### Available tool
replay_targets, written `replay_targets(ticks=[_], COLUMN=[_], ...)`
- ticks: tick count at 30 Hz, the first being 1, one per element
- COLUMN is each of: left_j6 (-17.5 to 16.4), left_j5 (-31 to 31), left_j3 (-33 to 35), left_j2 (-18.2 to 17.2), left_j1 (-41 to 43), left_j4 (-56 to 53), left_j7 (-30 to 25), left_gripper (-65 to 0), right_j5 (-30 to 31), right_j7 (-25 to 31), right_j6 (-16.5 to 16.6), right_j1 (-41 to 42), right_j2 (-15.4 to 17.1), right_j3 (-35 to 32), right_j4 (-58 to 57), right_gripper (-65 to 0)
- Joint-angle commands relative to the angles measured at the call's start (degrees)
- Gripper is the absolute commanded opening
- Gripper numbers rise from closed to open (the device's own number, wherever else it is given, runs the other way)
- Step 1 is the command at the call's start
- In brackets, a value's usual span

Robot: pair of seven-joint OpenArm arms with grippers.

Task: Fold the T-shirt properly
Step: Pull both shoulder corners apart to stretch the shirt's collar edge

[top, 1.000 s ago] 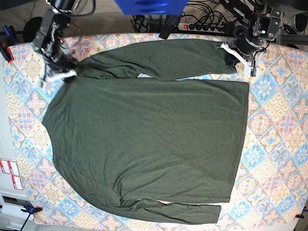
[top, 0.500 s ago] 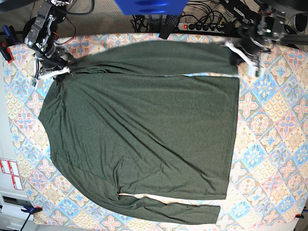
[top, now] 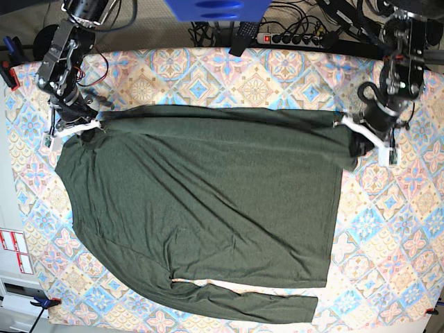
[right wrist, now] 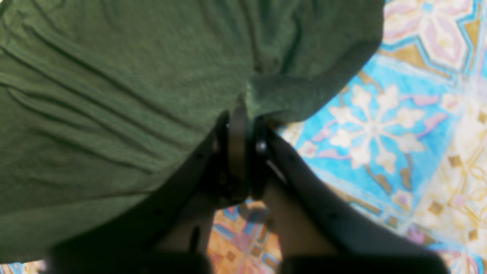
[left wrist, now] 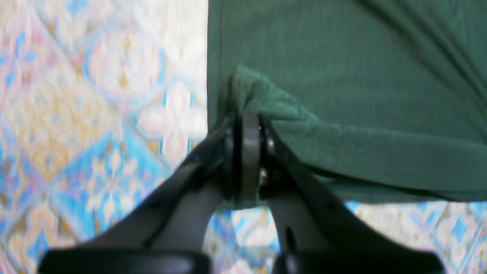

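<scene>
On the far left of the base view, right gripper [top: 89, 123] clamped on a pinch of the dark olive-green, heathered, long-sleeved T-shirt [top: 208, 208] at its shoulder corner; in the right wrist view, same right gripper [right wrist: 239, 114] with jaws pressed together, a bunch of green knit [right wrist: 125, 87] pulled into folds between them, patterned cloth visible beside it; spread flat across the middle of the table covered in blue, orange and cream tile-patterned cloth [top: 257, 76], shirt body lying with neckline end to the left and hem to the right; far sleeve folded down along the far edge of the body, stretched taut in a straight band between the two grippers; near sleeve lying along the near edge, cuff pointing right; on the far right, left gripper [top: 355, 137] closed on the cuff end of the far sleeve, just beyond the hem corner; in the left wrist view, left gripper [left wrist: 246, 118] shut tight on a raised ridge of green fabric [left wrist: 342, 68], straight hem edge beside it, tiled cloth [left wrist: 95, 114] to its left.
</scene>
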Motion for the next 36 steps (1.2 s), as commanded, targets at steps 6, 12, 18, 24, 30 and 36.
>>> replay_targets(ticks=[6, 12, 18, 24, 30, 36], left_j6=[0.01, 0.01, 0.01, 0.1, 0.1, 0.1], left_j5=[0.02, 0.02, 0.02, 0.02, 0.02, 0.02], left_j3=[0.15, 6.57, 10.79, 10.88, 10.61, 9.82], left_j2=[0.94, 0.94, 1.11, 1.02, 0.67, -0.38], left_j1=[-5.29, -8.81, -8.9, -8.11, -5.38, -4.06], left_j4=[-9.22, -16.78, -17.48, -17.48, -17.57, -19.59], left_j7=[-1.19, -1.19, -1.19, -1.1, -1.1, -1.1], left_gripper=[-65.0, -65.0, -61.2, -38.5, -20.3, -18.4], right_j5=[0.6, 0.6, 0.6, 0.6, 0.6, 0.6], right_j7=[0.48, 0.65, 0.65, 0.65, 0.65, 0.65], right_j6=[0.12, 0.12, 0.12, 0.12, 0.12, 0.12], right_j1=[3.04, 3.92, 3.83, 3.74, 3.74, 3.65], right_j2=[0.49, 0.49, 0.49, 0.41, 0.41, 0.41], right_j3=[0.29, 0.29, 0.29, 0.29, 0.29, 0.29], right_j4=[0.08, -3.18, -3.53, -3.53, -3.35, -3.35], right_gripper=[-64.8, -64.8, -64.8, -64.8, -64.8, -64.8])
